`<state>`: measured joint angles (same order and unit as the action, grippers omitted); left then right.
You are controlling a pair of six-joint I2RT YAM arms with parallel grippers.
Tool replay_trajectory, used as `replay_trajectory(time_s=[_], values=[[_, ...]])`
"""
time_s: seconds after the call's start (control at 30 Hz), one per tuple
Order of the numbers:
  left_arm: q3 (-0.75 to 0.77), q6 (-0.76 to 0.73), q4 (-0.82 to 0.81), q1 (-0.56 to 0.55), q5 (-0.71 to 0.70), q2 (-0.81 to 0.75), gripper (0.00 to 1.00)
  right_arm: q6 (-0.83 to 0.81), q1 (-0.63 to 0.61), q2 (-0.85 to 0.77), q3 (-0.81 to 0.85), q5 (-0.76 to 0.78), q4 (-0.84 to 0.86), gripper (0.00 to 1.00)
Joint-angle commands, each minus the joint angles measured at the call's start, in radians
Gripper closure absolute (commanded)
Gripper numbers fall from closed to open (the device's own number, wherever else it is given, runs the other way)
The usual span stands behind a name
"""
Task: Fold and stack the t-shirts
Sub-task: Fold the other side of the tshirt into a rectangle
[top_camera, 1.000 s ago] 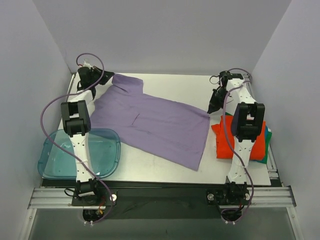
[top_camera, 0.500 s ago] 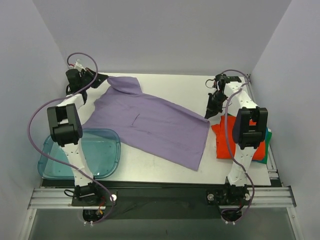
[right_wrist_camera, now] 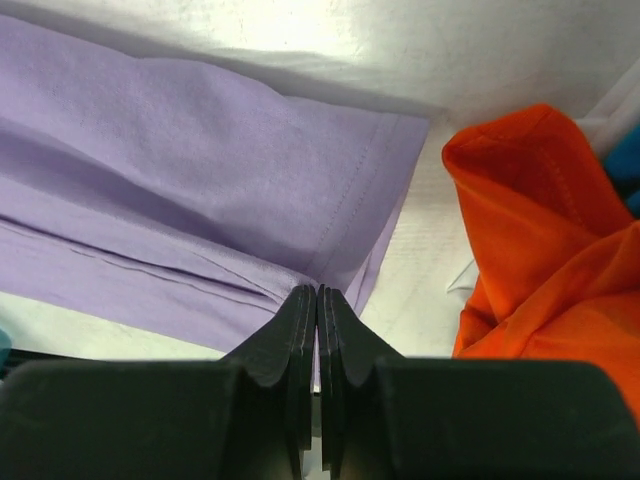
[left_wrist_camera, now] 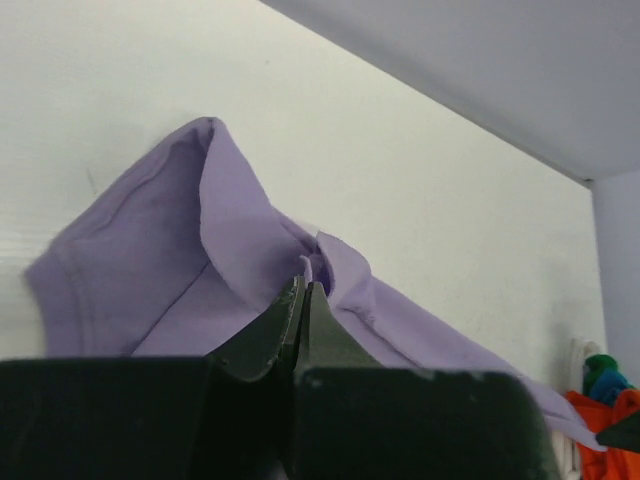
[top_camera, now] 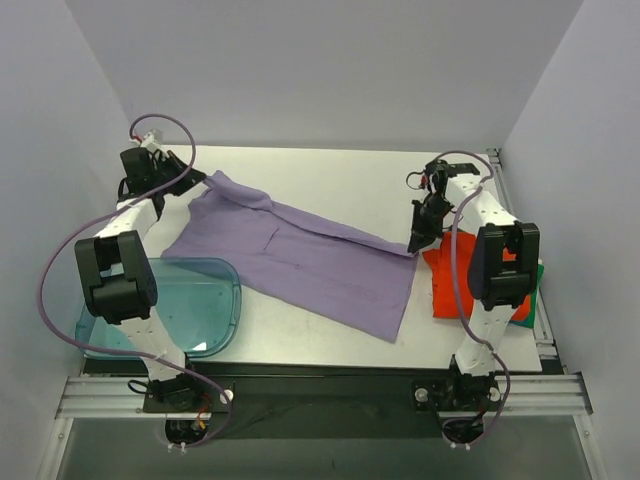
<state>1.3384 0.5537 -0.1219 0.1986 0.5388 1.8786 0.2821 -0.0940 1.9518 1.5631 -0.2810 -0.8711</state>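
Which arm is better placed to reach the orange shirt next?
Right, likely: the right gripper pinches the purple shirt at a corner beside the orange shirt; the left gripper holds it far across the table.

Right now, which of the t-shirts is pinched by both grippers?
The lavender-purple t-shirt, spread across the table: the left gripper pinches its far-left corner, the right gripper its right edge. The orange-red t-shirt lies folded at the right, ungripped.
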Motion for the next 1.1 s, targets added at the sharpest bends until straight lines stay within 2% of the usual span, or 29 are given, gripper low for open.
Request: replay_trajectory(time_s=[0.0, 0.17, 0.43, 0.8, 1.07], values=[[-0.03, -0.146, 0.117, 0.005, -0.152, -0.126, 1.0, -0.023, -0.018, -0.071, -0.04, 0.002, -0.051, 1.0], [-0.064, -0.195, 0.179, 0.005, -0.249, -0.179, 1.0, -0.034, -0.044, -0.094, -0.072, 0.013, -0.055, 1.0], [-0.139, -0.224, 0.185, 0.002, -0.384, -0.291, 1.0, -0.035, -0.07, -0.128, -0.124, 0.039, -0.068, 1.0], [-0.205, -0.233, 0.231, 0.005, -0.427, -0.334, 1.0, -0.034, -0.092, -0.159, -0.225, 0.063, -0.069, 1.0], [-0.245, -0.235, 0.266, 0.007, -0.517, -0.377, 1.0, -0.035, -0.116, -0.174, -0.271, 0.083, -0.068, 1.0]])
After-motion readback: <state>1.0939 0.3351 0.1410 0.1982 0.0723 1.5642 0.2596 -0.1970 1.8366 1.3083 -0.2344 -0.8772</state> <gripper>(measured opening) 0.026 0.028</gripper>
